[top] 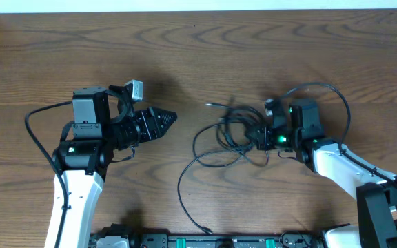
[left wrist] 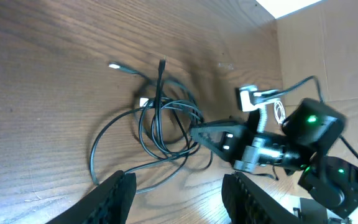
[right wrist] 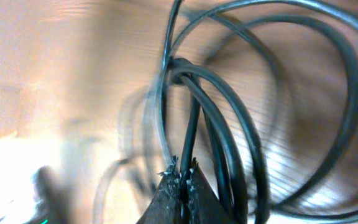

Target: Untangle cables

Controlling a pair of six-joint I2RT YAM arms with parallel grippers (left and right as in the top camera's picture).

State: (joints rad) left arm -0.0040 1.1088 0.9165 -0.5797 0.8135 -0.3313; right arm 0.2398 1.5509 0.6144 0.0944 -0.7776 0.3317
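Right wrist view: cables (right wrist: 178, 70) blurred at left, loops cut off by edges

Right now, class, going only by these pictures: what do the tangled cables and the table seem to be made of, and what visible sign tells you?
The cables: probably plastic or rubber sheathing, black, slightly glossy; light streaks run along the loops in the right wrist view, and they curl freely.
The table: wood or wood-look laminate, brown, matt; swirling grain shows, but which cannot be told.

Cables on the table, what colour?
The cables are black; the left wrist view shows it best.
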